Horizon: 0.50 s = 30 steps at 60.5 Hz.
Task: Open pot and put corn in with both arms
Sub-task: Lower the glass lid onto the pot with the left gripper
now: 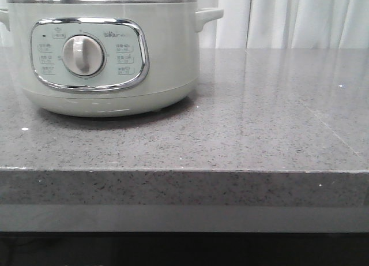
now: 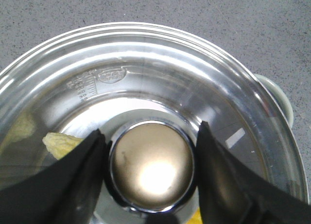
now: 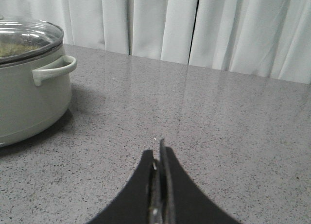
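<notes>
Pot (image 1: pixel 109 52) at table (image 1: pixel 259 133) left, lid on. Left fingers (image 2: pixel 77 180) spread astride lid knob (image 2: pixel 151 171). Right fingers (image 3: pixel 163 185) pressed together, well above table.

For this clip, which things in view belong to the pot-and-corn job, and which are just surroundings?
Job:
pot
glass lid on it
lid knob, left gripper fingers on either side
yellow pieces seen through the lid, possibly corn
right gripper, shut, empty

Surroundings:
grey stone counter
white curtain

Lidded pot (image 1: pixel 109 52) blocks the counter's (image 1: pixel 259 122) left; right side open.
</notes>
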Motion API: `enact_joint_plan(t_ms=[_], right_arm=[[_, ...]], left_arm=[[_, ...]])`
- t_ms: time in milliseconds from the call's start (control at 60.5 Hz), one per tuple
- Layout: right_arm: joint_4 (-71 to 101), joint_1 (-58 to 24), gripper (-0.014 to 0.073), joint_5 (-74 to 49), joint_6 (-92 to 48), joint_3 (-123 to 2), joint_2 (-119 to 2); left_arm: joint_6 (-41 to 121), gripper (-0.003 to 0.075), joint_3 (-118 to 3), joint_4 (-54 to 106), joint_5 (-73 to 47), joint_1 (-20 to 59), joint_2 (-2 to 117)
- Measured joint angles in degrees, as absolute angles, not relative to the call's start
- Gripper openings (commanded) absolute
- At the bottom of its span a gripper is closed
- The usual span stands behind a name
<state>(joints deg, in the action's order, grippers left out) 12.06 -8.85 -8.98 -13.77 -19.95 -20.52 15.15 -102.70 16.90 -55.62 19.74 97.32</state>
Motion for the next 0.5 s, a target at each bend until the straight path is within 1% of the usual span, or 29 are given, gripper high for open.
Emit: enact_joint_plan(t_ms=[495], right_arm=[[12.06, -8.85, -0.0067, -8.93, -13.77, -19.95, -20.52]], left_arm=[[15.15, 0.0251, -103.01, 16.45, -56.2, 19.74, 97.32]])
